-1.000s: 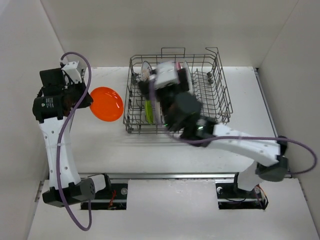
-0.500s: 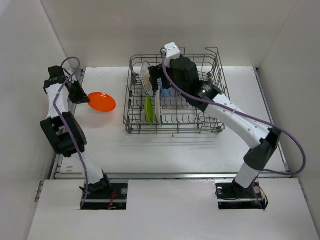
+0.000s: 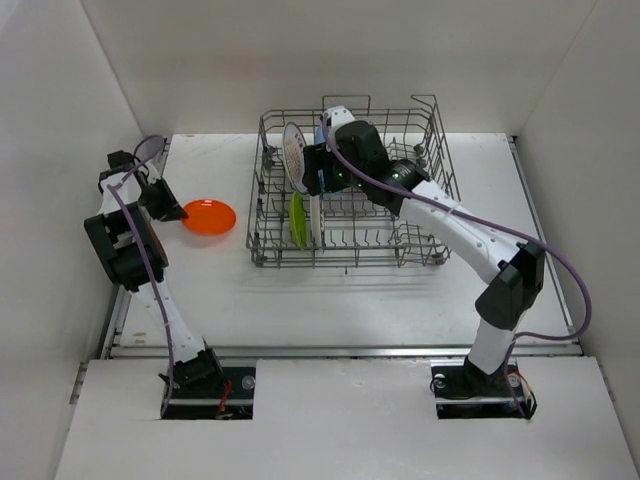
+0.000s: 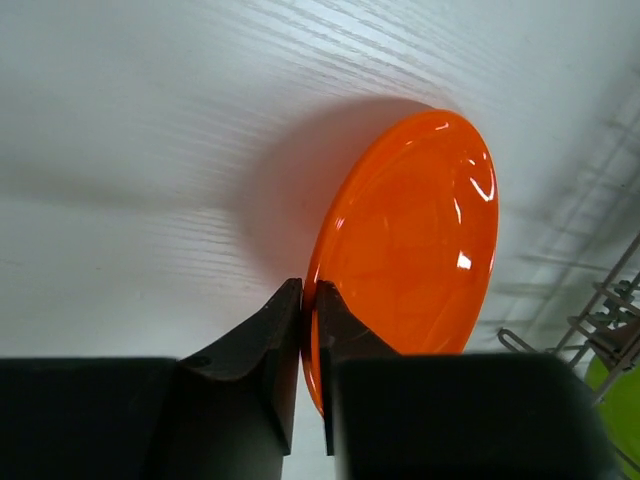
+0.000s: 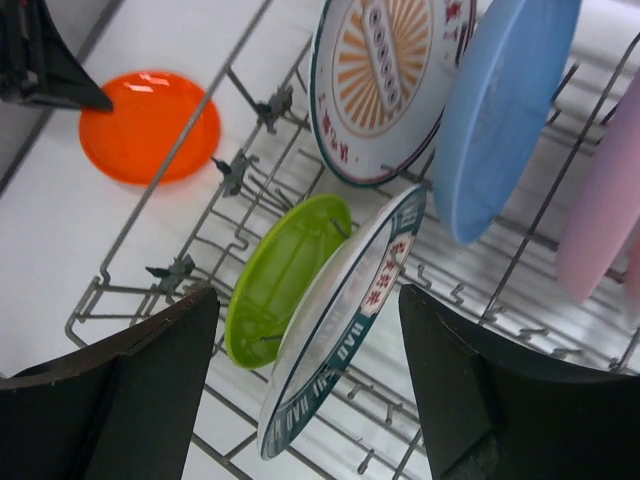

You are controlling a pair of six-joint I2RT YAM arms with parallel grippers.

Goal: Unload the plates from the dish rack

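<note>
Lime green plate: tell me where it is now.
In the top view the lime green plate stands on edge in the dish rack's near-left part, just left of a white green-rimmed plate.

Cropped by the right wrist view's edges: the pink plate [image 5: 610, 200] at right, the blue plate [image 5: 500, 110] and the sunburst-patterned white plate [image 5: 385, 80] at top, and the bases of the fingers of the right gripper [image 5: 308, 300] at bottom. The rim lettering on the second white plate [image 5: 340, 320] cannot be fully read. In the left wrist view, the near rim of the orange plate [image 4: 415, 250] is hidden between the fingers of the left gripper [image 4: 308, 290]. There the dish rack [image 4: 606, 292] is reduced to a few wires at right, and the lime green plate [image 4: 622, 405] to a blurred sliver. From overhead, the right gripper's fingers are visible to the left of its wrist.
</note>
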